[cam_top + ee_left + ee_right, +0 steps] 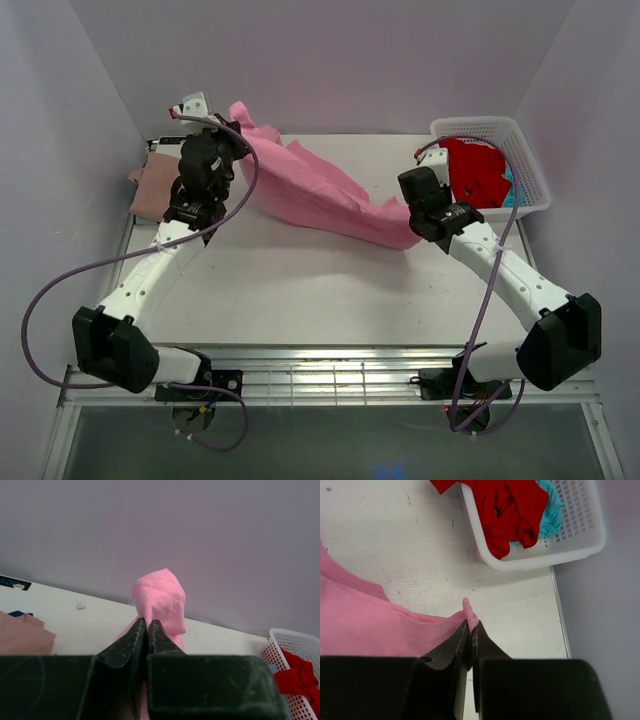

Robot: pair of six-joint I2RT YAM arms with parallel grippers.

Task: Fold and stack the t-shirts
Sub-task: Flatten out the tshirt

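Two pairs of fingers hold one pink tee point(320, 200) by its opposite ends. The left fingers point(147, 625) are closed on a bunched corner. A hemmed fold stands up above their tips, lifted off the bench point(320, 290) close to the back wall at the far left. The right fingers point(470, 626) are pinched shut on a small tab of the other end, well above the bench on the right. Between them the cloth runs slantwise across the far half of the bench, high on the left and sinking to the right, with its lower edge seeming to hang clear of the surface.

A rose tee point(155, 185) lies at the bench's far left edge, just beside the left wrist, which hides part of it from above. A purple cable point(245, 185) from the left arm loops across the near side of the pink cloth.

A white basket point(530, 140) sits in the far right corner, near the right fingers but apart from them. In it lie a crumpled red tee point(510, 510), one edge spilling over the rim, and a teal tee point(550, 510) pressed against the basket's wall beside it.
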